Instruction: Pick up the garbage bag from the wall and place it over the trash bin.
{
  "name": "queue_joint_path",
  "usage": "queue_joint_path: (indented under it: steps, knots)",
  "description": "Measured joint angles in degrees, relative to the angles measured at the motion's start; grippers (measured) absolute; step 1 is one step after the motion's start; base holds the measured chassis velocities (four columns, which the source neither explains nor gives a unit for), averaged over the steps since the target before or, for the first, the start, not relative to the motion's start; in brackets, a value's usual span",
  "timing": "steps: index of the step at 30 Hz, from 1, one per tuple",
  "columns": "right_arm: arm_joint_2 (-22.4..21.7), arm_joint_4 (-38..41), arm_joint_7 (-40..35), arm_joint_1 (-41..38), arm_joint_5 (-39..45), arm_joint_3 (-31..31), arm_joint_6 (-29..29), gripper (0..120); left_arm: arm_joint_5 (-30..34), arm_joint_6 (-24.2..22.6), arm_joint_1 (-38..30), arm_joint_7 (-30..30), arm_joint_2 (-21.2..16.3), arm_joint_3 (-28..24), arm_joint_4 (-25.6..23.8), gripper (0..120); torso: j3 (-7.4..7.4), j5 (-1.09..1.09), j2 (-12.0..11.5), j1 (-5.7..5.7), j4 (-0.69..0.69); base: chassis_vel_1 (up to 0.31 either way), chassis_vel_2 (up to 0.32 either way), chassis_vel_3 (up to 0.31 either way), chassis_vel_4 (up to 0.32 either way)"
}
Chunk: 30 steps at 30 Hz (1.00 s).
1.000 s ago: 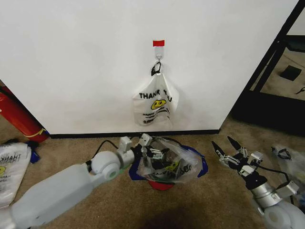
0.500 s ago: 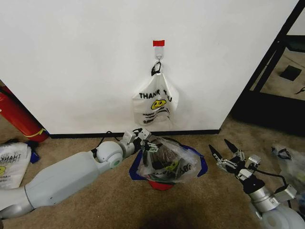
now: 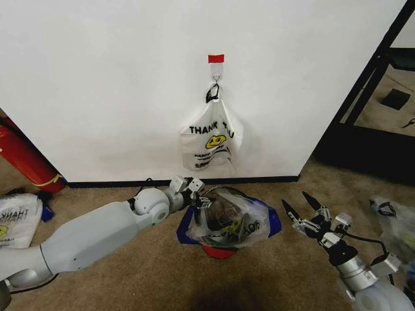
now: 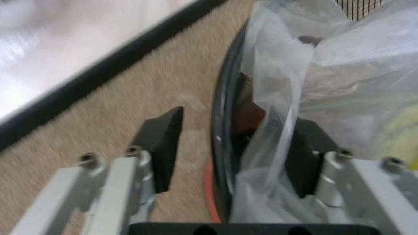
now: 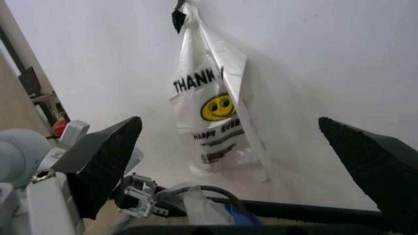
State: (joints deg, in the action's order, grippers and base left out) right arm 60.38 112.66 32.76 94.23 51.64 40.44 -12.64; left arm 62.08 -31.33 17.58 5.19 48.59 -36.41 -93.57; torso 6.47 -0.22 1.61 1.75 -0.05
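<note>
left pincer (image 3: 198,194) has crept along the garbage bag (image 3: 230,220) rim, half open.

Bright even light, soft floor shadows, left wrist view blurred

Trash bin (image 3: 219,249): we see a strip of dark rim and the red base; the garbage bag (image 3: 228,219) covers part of the mesh. Bag lettering: creased, unreadable to us. Left gripper (image 4: 230,142): one finger behind plastic film in the left wrist view; carpet and baseboard there blurred. White bag (image 3: 17,218) at the head view's left edge: cut off. Red cylinder (image 3: 23,159): cut off likewise.
</note>
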Motion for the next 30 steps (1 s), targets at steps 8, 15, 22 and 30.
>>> queue_joint_path:
  steps: [8, 15, 22, 30]
  knots:
    - [0.4, 0.0, 0.1, 0.4, -0.5, -0.2, -0.2, 100, 5.8, -5.5, 0.5, 5.3, 0.6, 1.9, -2.0, 20, 0.00, 0.00, 0.0, 0.00, 0.01, 0.000, 0.000, 0.000, 0.000]
    - [0.8, -0.5, 0.3, 0.2, -1.0, -0.6, -0.3, 100, 10.1, -6.8, 1.6, 10.5, 1.1, 3.9, -3.8, 2, 0.00, 0.00, 0.0, 0.00, 0.00, 0.000, 0.000, 0.000, 0.000]
    - [1.3, -0.9, 0.3, 0.7, -0.9, -0.5, -0.5, 100, 19.5, -7.4, 9.9, 23.4, 0.7, 13.6, -12.2, 2, 0.00, 0.00, 0.0, 0.00, 0.00, 0.000, 0.000, 0.000, 0.000]
    - [2.7, 0.3, -2.7, 0.9, 0.0, -1.0, -0.7, 100, 24.9, -2.9, 28.4, 35.0, 0.9, 35.3, -20.5, 2, -0.01, -0.01, 0.0, 0.00, 0.02, 0.000, 0.000, 0.000, 0.000]
